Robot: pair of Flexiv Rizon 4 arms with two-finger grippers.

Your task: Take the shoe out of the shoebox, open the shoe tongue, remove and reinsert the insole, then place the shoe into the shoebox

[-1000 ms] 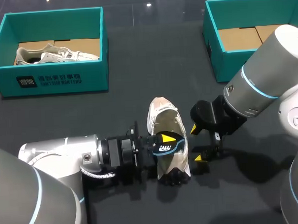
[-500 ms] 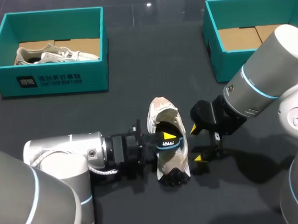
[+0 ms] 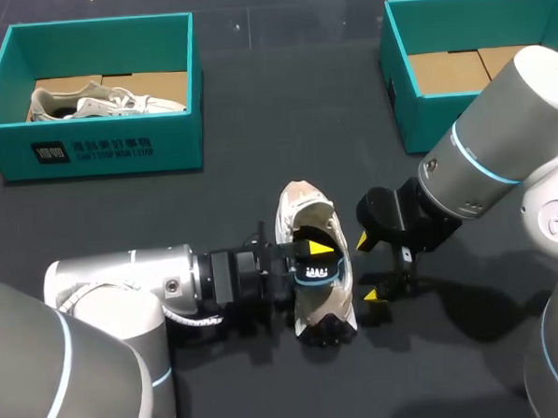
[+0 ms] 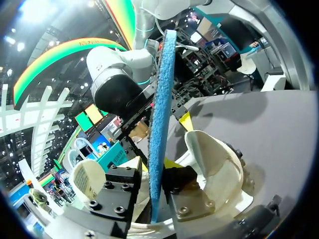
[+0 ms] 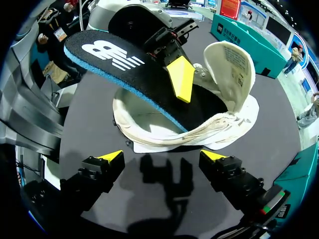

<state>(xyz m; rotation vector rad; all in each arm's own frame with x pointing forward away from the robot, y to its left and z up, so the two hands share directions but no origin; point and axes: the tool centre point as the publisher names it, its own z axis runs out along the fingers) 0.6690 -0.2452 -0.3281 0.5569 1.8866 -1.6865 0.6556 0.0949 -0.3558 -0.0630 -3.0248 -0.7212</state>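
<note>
Head view: two shoeboxes (image 3: 98, 148) (image 3: 424, 122), two shoes (image 3: 105, 101) (image 3: 302, 208); left gripper (image 3: 315, 263) part open around one insole (image 5: 124, 62), right gripper (image 3: 368, 267) spread.

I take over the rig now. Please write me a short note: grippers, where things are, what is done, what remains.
Left gripper: part open around the insole, one end inside the shoe, the other raised.
Right gripper: open, holding nothing, beside the shoe.
Shoe: on the table, tongue open.
Done: shoe out, tongue open.
Left: seat the insole flat, then put the shoe into a box, likely the right shoebox.
</note>
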